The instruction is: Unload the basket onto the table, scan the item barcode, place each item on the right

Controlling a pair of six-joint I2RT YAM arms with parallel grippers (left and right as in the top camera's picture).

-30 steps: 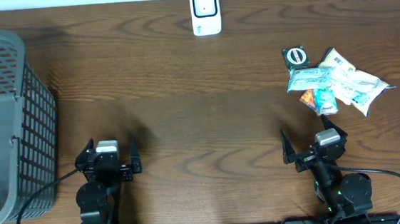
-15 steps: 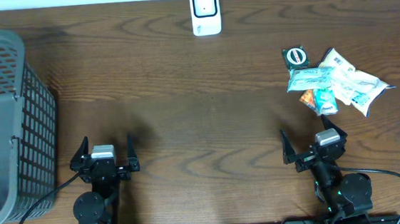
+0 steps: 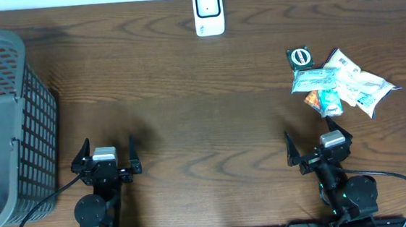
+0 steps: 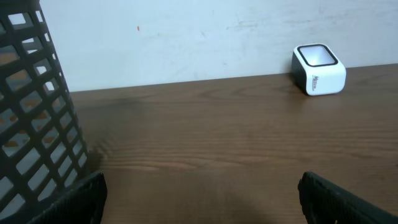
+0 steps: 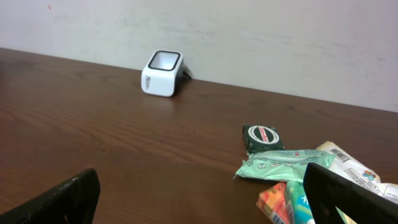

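The items lie in a small pile [image 3: 335, 85] at the right of the table: a dark green packet [image 3: 301, 57] [image 5: 263, 137], a pale green packet [image 3: 313, 81] [image 5: 283, 165], an orange one [image 3: 312, 101] [image 5: 277, 202] and a white one [image 3: 364, 86]. A white box-shaped scanner [image 3: 208, 11] [image 4: 318, 68] [image 5: 163, 73] stands at the far edge. My right gripper [image 3: 311, 135] [image 5: 205, 199] is open and empty, just short of the pile. At the near left, my left gripper [image 3: 108, 148] [image 4: 202, 205] is open over bare wood.
A grey mesh basket [image 3: 8, 121] [image 4: 31, 112] fills the left end of the table, close beside my left gripper. A pale wall rises behind the table's far edge.
My left gripper swung from a skewed pose to face straight ahead and dropped slightly toward the near edge, then held still. The right arm and the items have not moved.
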